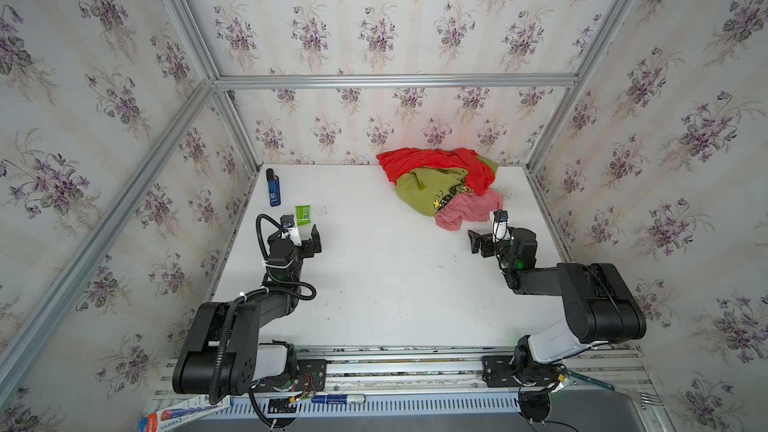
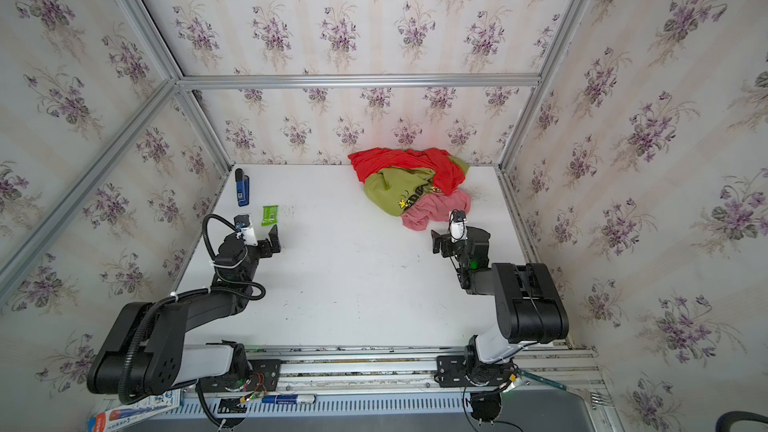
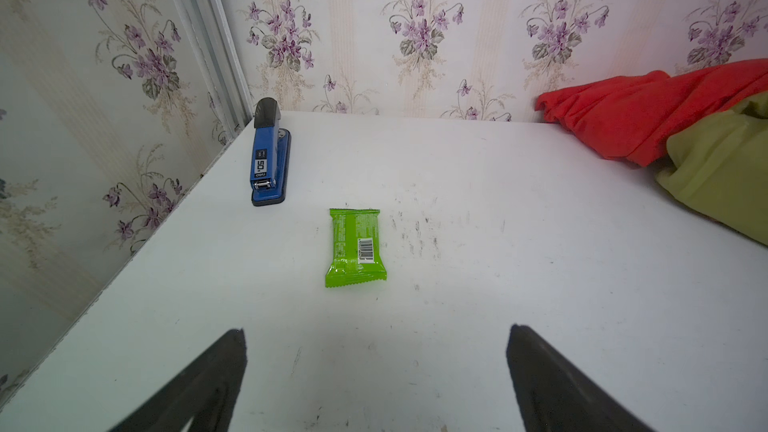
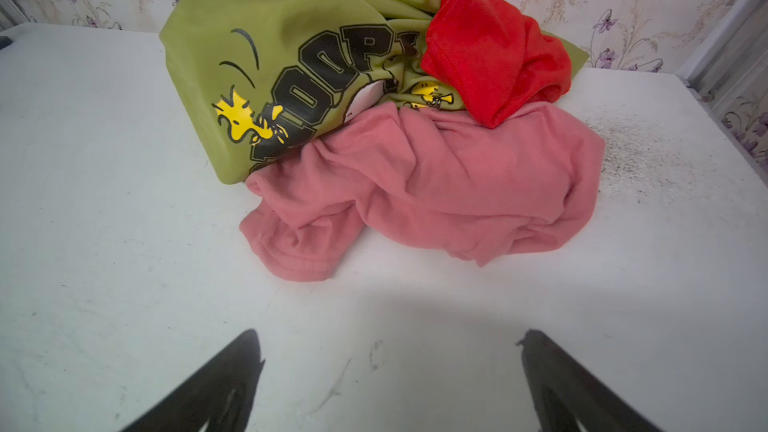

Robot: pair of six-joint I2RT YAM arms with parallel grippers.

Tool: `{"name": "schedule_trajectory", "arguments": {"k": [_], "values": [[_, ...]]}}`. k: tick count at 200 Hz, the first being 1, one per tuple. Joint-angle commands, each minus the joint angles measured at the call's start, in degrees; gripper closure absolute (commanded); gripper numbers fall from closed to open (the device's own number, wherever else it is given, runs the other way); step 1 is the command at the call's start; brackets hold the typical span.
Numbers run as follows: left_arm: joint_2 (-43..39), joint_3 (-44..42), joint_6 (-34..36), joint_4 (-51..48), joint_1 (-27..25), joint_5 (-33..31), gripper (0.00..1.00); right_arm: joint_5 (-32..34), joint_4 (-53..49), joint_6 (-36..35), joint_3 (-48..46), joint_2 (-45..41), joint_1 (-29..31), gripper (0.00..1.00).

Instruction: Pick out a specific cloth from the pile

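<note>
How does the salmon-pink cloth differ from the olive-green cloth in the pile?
Print: the salmon-pink cloth is plain; the olive-green cloth bears a black and yellow print.
Place: the salmon-pink cloth lies on the table, nearest the robot; the olive-green cloth rests partly under it.
Cover: the red cloth drapes over the olive-green cloth but only touches the salmon-pink cloth's edge.
Both are soft and crumpled.

Pile back right on table; cloth at its near edge; stapler, packet back left.
</note>
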Motion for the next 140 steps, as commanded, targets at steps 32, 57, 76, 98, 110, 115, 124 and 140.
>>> {"name": "schedule_trajectory", "arguments": {"k": [32,57,76,98,110,115,124,140], "values": [[0.0,0.4,0.0,1.5,0.0,0.2,0.00,-1.2,5.3,-0.1,-1.0,-0.7,0.0,0.00],[-0.3,0.0,0.0,1.9,0.0,0.4,0.00,1.7,5.7,1.0,-1.4,-0.8,-0.1,0.00],[-0.4,-0.2,-0.1,2.2,0.0,0.4,0.00,1.7,5.7,1.1,-1.2,-0.8,-0.1,0.00],[-0.5,-0.4,0.1,2.3,0.0,0.5,0.00,1.8,5.4,1.1,-1.2,-0.8,0.0,0.00],[-0.6,-0.4,0.0,2.4,0.0,0.5,0.00,1.8,5.3,1.1,-1.0,-0.8,0.0,0.00],[-0.5,-0.4,0.0,2.5,0.0,0.5,0.00,2.0,5.2,1.1,-1.0,-0.8,-0.1,0.00],[-0.5,-0.5,0.0,2.5,0.0,0.4,0.00,1.9,5.1,1.1,-1.0,-0.8,-0.1,0.00],[-0.5,-0.5,0.0,2.7,0.0,0.4,0.00,2.0,4.9,1.0,-0.9,-0.8,0.0,0.00]]}}
